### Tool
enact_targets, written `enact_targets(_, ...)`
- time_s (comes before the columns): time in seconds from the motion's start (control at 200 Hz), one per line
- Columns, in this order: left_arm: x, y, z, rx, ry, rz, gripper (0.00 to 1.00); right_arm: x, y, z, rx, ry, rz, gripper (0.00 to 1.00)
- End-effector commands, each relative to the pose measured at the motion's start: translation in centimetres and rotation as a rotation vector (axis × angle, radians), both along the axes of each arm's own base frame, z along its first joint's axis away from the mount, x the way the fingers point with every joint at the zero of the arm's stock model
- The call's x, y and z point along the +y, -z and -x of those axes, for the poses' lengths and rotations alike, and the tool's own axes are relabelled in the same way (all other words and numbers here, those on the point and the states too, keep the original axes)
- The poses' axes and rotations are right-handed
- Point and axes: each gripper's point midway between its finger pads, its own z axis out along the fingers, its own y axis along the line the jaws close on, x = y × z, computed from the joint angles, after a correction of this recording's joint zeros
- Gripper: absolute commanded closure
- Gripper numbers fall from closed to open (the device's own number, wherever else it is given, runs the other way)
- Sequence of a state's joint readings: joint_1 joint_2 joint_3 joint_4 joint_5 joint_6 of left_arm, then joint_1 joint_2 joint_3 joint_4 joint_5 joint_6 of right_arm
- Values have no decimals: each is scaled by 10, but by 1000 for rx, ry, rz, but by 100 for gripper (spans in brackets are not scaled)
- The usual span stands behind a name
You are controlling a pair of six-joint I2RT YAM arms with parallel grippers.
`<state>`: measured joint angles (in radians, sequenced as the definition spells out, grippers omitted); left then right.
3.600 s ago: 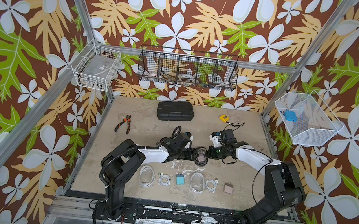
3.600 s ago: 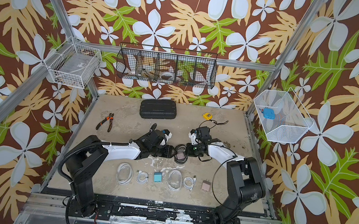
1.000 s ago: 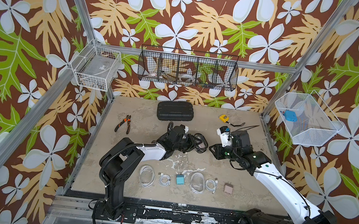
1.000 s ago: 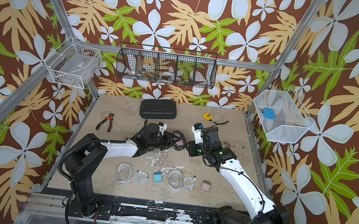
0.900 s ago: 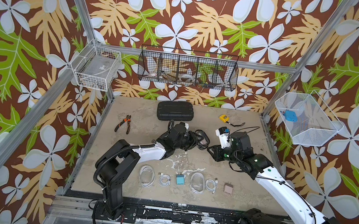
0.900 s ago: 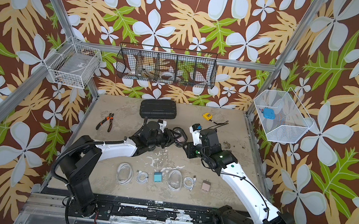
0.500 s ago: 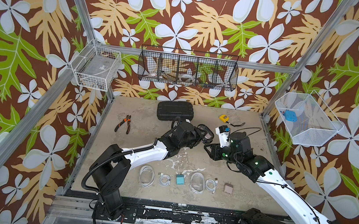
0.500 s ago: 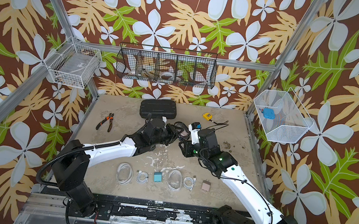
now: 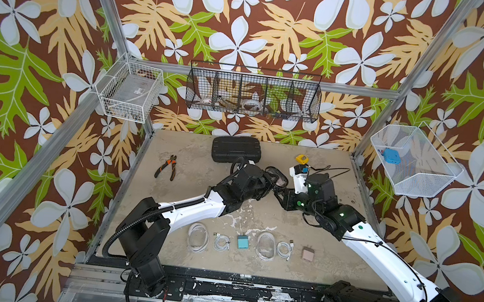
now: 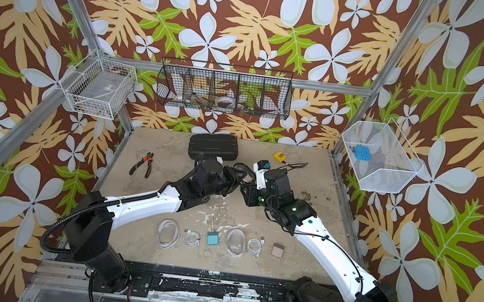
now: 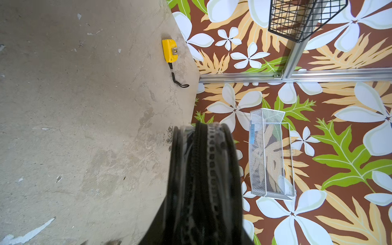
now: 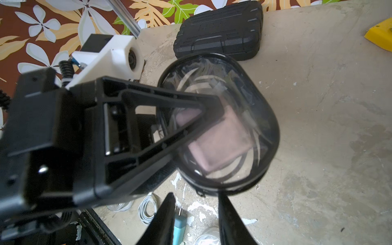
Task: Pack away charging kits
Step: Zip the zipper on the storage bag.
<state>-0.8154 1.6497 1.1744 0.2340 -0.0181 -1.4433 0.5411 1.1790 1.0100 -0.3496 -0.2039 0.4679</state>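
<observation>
Case (image 9: 276, 177) had shifted back over the last few seconds, from further out in front of the ribbed box (image 9: 236, 152) to just in front of its right end, apparently clear of the table (image 9: 257, 218). Left gripper (image 10: 239, 173) clamped its flat faces, arm stretched out. Right gripper (image 12: 196, 197) had followed, jaws partly apart at the case's rim, gripping nothing visible. Pink plug (image 12: 222, 144) and cable (image 12: 191, 78) showed inside, so this kit looked filled and headed for storage. Loose kit parts (image 9: 242, 241), well in front of the box, remained unpacked. Case sat roughly level, one face up, long axis in line with the left fingers, far end pointing off to the box's right.
</observation>
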Motion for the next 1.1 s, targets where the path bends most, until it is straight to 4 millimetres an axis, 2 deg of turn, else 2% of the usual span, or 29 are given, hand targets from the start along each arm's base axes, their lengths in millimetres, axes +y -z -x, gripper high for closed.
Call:
enact_targets(0.0, -1, -10, 1, -16, -4, 24, 89, 2, -6, -7, -18, 14, -14, 65)
enact_targets(0.395, -1, -20, 8, -52, 10, 23, 91, 4, -6, -16, -25, 37, -22, 75)
enact_targets(0.561, 2, -15, 9, -47, 4, 14, 91, 3, -2, -14, -18, 27, -6, 95)
enact_targets(0.576, 2, -14, 9, -46, 3, 13, 91, 3, -1, -13, -17, 28, -3, 100)
enact_targets(0.876, 4, -21, 5, -77, -2, -34, 93, -18, 16, -2, -7, 57, 100, 100)
enact_targets(1.001, 5, -19, 5, -77, -1, -48, 100, -30, 20, -1, -14, 78, 162, 100)
enact_targets(1.096, 7, -19, 5, -85, 2, -63, 100, -38, 22, -1, -19, 90, 215, 100)
